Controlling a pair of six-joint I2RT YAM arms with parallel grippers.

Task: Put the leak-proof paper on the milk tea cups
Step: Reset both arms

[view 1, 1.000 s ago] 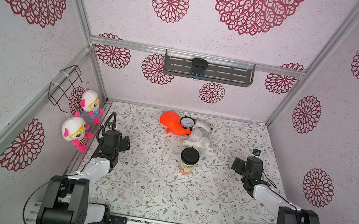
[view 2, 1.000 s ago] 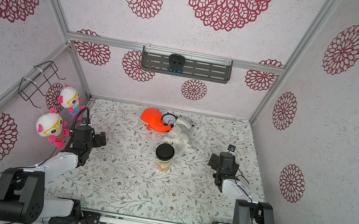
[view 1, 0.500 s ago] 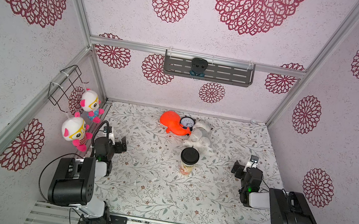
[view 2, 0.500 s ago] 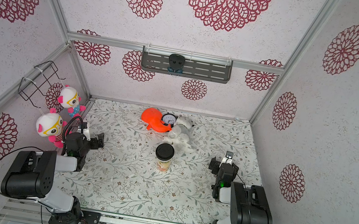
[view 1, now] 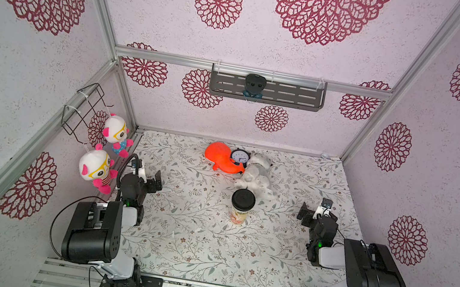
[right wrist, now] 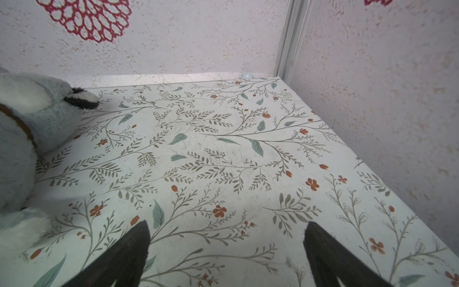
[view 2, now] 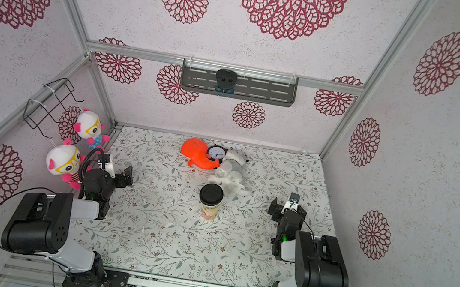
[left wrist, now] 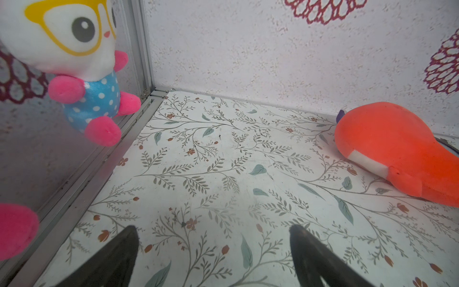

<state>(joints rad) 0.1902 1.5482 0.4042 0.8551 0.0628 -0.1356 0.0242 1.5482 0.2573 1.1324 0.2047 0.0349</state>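
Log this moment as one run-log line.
cup: upright, black lid on | leak-proof paper: not seen | left gripper: open, empty | right gripper: open, empty

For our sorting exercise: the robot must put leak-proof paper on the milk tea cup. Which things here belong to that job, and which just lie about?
Job: cup, with a black lid on it; no paper is visible.

Lying about: orange plush, clock, grey plush, blue doll, striped doll.

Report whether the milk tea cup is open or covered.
Covered: a black lid sits across the mouth of the upright milk tea cup.
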